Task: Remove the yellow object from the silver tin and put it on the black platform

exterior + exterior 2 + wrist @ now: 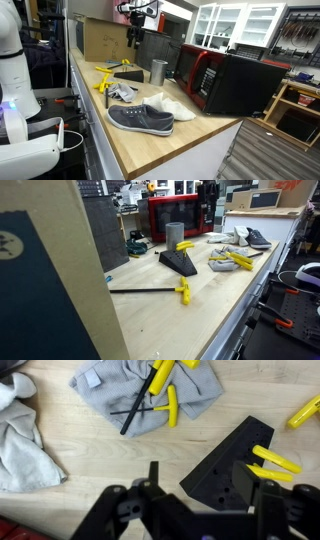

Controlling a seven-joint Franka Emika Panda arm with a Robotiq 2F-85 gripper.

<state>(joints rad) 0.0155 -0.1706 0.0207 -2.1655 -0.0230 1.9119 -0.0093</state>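
The black platform point(222, 463) lies on the wooden table, directly under my gripper point(200, 485). The yellow object point(273, 458) rests on the platform's upper right part, just beside my right finger point(246, 480). My jaws stand wide apart with nothing between them, and the left finger point(153, 476) is over bare wood. In an exterior view the gripper point(134, 39) hangs above the platform point(128, 75), with the silver tin point(158, 71) upright just beside it. The tin point(175, 232) stands behind the platform point(181, 264), with the yellow object point(185, 247) on the platform's top.
A grey cloth point(150, 400) with yellow-handled tools on it lies past the platform, and a white cloth point(20, 435) lies to the left. A grey shoe point(140, 119) sits near the table's front. A black-and-red microwave point(230, 80) and a cardboard box point(100, 38) stand at the back.
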